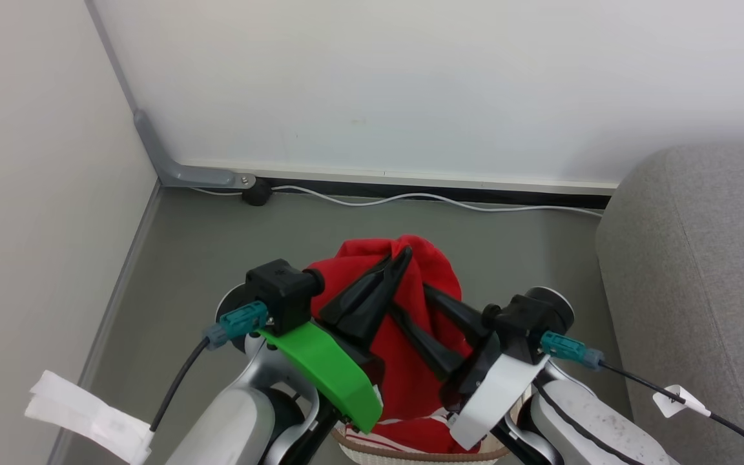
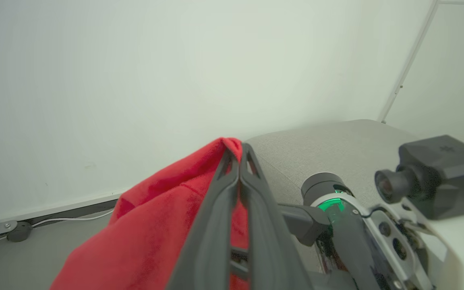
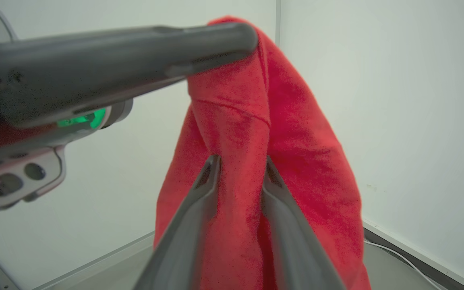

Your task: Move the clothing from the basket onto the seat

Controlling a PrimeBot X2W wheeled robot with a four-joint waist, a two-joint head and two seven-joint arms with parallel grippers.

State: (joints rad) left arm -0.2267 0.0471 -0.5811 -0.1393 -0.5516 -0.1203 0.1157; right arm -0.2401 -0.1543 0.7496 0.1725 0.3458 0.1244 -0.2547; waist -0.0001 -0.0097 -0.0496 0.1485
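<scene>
From the left up to the large light grey fabric sofa [image 1: 701, 290], a thin white cable [image 1: 411, 199] trails along the foot of the wall; left of the sofa comes the left gripper [image 1: 399, 257], its two dark fingers pressed tight together on the very top of the bright red soft fabric garment [image 1: 436, 274]; the left wrist view confirms it, the fingertips pinching the red peak [image 2: 238, 151] with the sofa's rounded back just behind; that garment hangs lifted in a long drape, clear to the left of the sofa and not touching it. Its lower end drops toward the oval cream-white plastic basket [image 1: 404, 456] with the brown woven rim, left of the sofa's front edge; inside the basket lies a red piece with thin white stripes [image 1: 378, 441]. Closer to the sofa now, the right gripper [image 1: 409, 298] is closing lower down; in its own wrist view the fingers [image 3: 212, 177] stand a little apart, on either side of a thick fold of the red cloth [image 3: 242, 161].
</scene>
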